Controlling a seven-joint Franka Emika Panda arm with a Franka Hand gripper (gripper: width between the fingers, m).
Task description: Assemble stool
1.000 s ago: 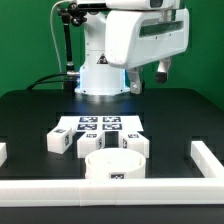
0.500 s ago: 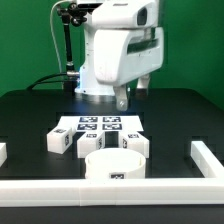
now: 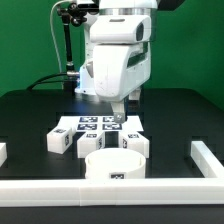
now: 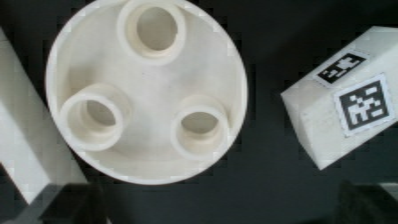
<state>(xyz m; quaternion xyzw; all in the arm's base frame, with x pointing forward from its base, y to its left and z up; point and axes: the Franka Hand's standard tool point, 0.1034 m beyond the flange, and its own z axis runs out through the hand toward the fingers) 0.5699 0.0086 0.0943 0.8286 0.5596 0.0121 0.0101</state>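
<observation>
The round white seat (image 3: 110, 166) lies on the black table near the front rail. In the wrist view the seat (image 4: 151, 95) shows three round sockets. Three blocky tagged legs stand behind it: one (image 3: 59, 142) at the exterior view's left, one (image 3: 87, 144) beside it, one (image 3: 138, 146) at the right. A tagged leg (image 4: 356, 105) shows beside the seat in the wrist view. My gripper (image 3: 117, 113) hangs above the marker board (image 3: 98, 125), behind the seat. It is open and empty, its dark fingers (image 4: 50, 200) spread wide apart.
Long white border rails run along the front (image 3: 110, 191) and the exterior view's right (image 3: 206, 156). A rail end (image 3: 3, 152) sits at the left edge. Another white part (image 4: 18, 120) edges the wrist view.
The arm has swung from the exterior view's right toward the middle and come down. The gripper now hangs low over the marker board. The stool parts have not moved.
</observation>
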